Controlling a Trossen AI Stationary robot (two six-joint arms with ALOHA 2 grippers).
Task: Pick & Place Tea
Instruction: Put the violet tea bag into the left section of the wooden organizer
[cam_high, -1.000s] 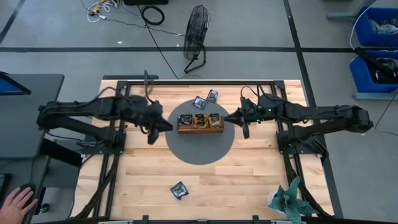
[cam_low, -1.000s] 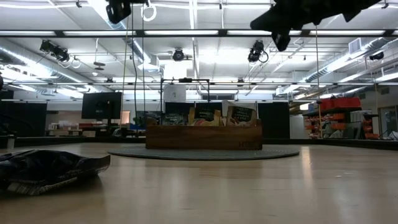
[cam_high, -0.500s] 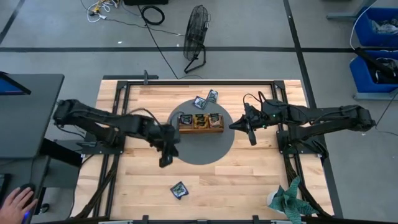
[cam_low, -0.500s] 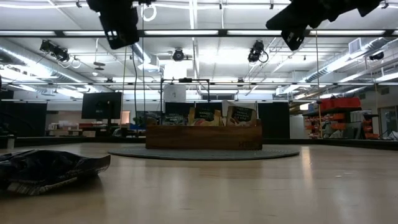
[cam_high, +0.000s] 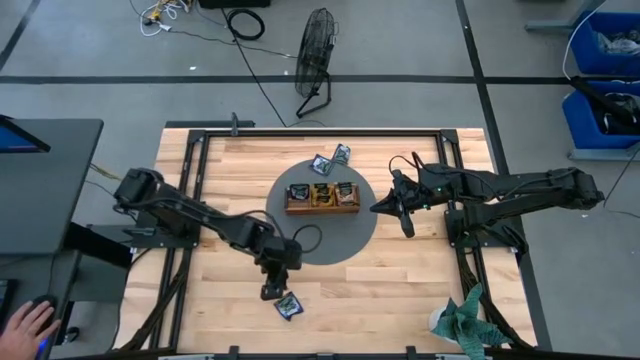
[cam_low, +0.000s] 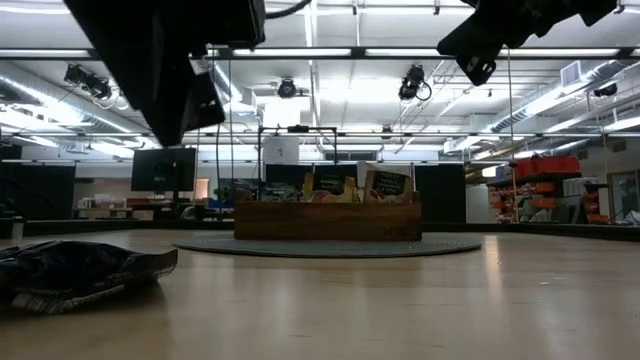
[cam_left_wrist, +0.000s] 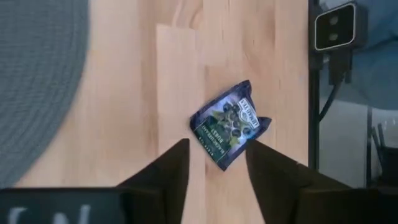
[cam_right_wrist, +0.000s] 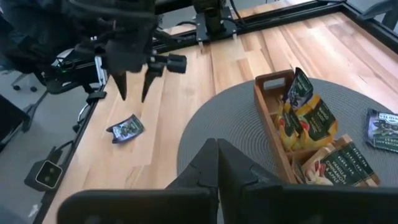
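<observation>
A dark blue tea sachet (cam_high: 288, 305) lies flat on the bare wood near the table's near edge; it also shows in the left wrist view (cam_left_wrist: 230, 124) and the low view (cam_low: 80, 270). My left gripper (cam_high: 268, 292) hovers open just above it, and the sachet shows beyond the fingertips (cam_left_wrist: 217, 146). The wooden tray (cam_high: 322, 197) stands on the round grey mat (cam_high: 322, 245) with several sachets upright in its compartments. Two more sachets (cam_high: 331, 160) lie flat behind the tray. My right gripper (cam_high: 404, 226) is shut, raised to the right of the tray (cam_right_wrist: 217, 144).
A small camera (cam_left_wrist: 336, 28) sits at the table's near edge by the loose sachet. A green-leaved plant (cam_high: 465, 320) stands at the near right corner. A fan (cam_high: 315, 60) stands on the floor beyond the far edge. A person's hand (cam_high: 25, 325) rests off the table, near left.
My left arm has swung from beside the tray's left end toward the table's near edge and now hangs over the loose blue sachet. My right gripper has drifted slightly right, away from the tray. No sachet has moved.
</observation>
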